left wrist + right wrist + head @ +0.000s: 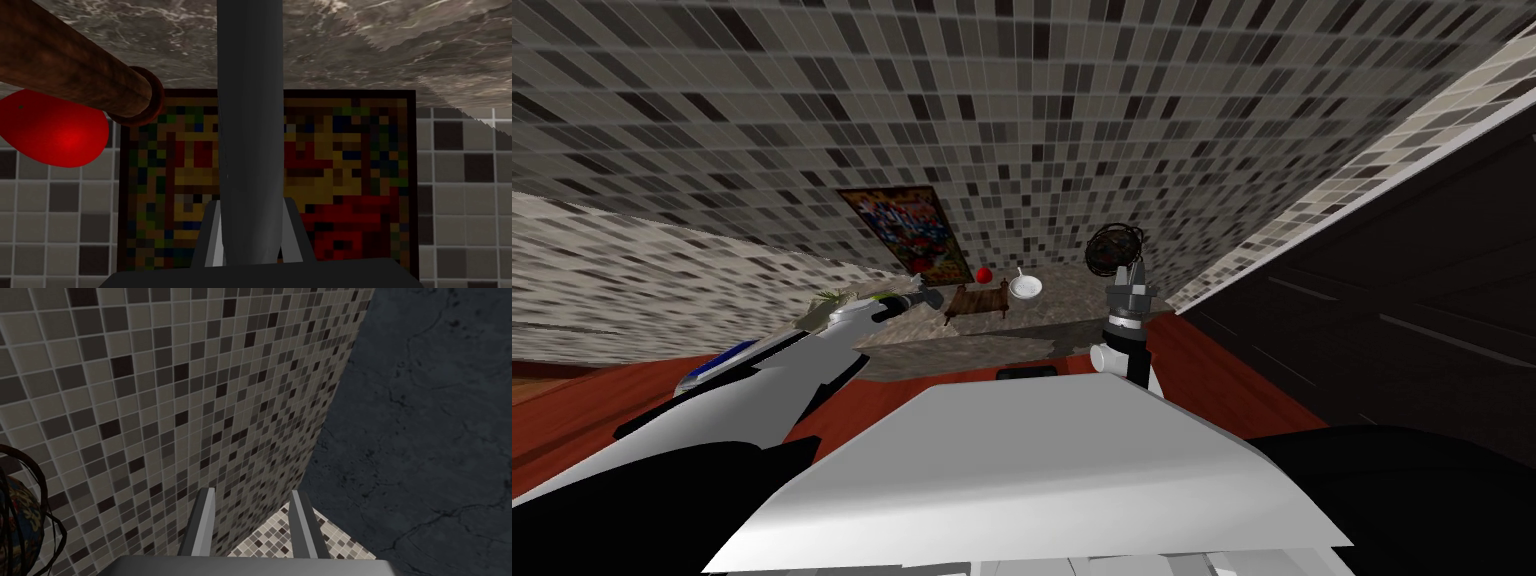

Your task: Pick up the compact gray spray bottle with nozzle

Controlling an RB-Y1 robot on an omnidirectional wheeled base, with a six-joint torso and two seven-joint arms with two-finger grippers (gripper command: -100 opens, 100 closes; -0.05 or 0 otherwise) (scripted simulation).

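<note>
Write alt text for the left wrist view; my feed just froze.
The left gripper is shut on a dark grey bottle, its fingers pressing the sides. Behind stands a colourful framed picture against a tiled wall, meeting a marbled counter, with a brown wooden rod and a red round thing beside it.

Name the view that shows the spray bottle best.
Left wrist view: the spray bottle fills the gap between the fingers of the left gripper. Head view shows it small and dark; right wrist view points away.
</note>
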